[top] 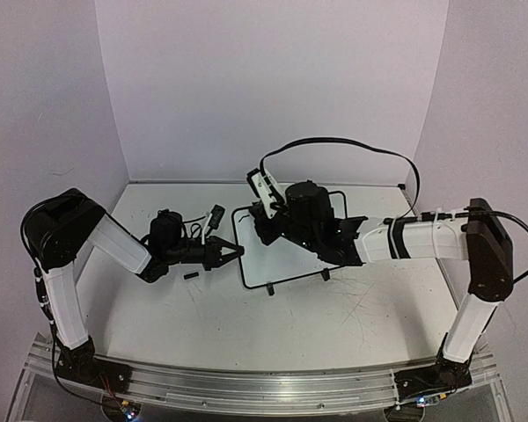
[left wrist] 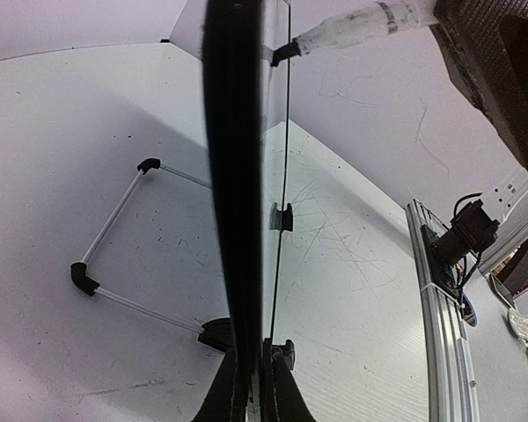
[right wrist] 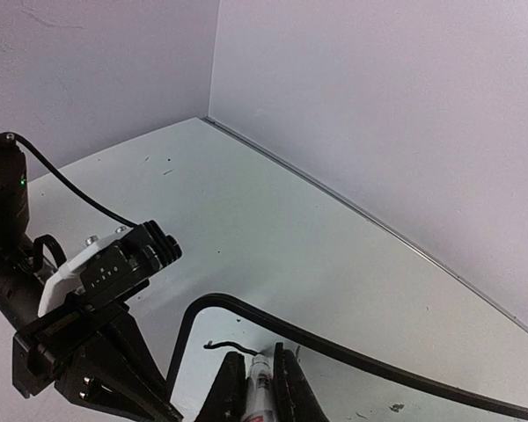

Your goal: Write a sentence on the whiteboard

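The whiteboard [top: 277,259] lies tilted at the table's middle, its black frame [left wrist: 233,176] seen edge-on in the left wrist view. My left gripper [top: 236,252] [left wrist: 255,374] is shut on the frame's left edge. My right gripper [top: 262,221] [right wrist: 257,369] hovers over the board's far left corner [right wrist: 194,308], shut on a white marker [right wrist: 260,391] [left wrist: 361,26]. The marker's black tip [left wrist: 286,51] meets the board. Of the sentence I see only one short black stroke [right wrist: 224,345] beside the tip.
A small black cap-like piece [top: 191,275] lies on the table near my left gripper. The board's wire stand [left wrist: 114,233] juts out behind it. An aluminium rail [top: 264,387] [left wrist: 444,334] runs along the near edge. Walls close in the back and sides.
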`<state>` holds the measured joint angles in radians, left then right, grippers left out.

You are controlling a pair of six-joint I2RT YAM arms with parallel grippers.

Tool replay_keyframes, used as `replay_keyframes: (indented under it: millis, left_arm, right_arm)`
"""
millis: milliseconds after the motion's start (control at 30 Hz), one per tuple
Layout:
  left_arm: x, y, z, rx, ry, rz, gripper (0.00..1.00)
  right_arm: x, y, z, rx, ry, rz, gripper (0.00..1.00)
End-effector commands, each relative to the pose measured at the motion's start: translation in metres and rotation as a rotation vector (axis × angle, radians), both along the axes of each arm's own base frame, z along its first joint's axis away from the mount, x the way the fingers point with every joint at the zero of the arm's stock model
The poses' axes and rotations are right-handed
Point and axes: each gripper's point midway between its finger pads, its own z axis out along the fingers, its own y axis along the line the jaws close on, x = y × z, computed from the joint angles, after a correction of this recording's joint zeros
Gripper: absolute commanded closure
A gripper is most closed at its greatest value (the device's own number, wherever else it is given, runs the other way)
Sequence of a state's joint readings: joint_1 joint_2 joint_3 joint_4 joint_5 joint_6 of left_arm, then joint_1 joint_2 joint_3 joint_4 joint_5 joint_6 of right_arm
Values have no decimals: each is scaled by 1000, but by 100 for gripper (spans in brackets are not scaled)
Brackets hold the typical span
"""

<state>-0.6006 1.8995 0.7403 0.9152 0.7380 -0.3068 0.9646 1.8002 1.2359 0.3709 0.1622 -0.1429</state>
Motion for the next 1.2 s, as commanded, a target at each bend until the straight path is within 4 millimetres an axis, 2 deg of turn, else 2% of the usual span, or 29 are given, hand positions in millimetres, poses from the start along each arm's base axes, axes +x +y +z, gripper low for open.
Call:
replay_keyframes:
  millis: [0,167,467,1167]
  left_arm:
    - [1,-4,4,28,-61,-4,100]
    - [1,-4,4,29,-62,-4,100]
    - [-1,-2,4,33,-59,-2,100]
    - [0,-3,4,39,-62,-5,100]
  right_arm:
    - [-18,2,40,105,-57,108,100]
    - [-17,13,35,97,-42,135,100]
    - [-7,9,33,91,-42,75,100]
    - [-1,7,17,58,-25,40,100]
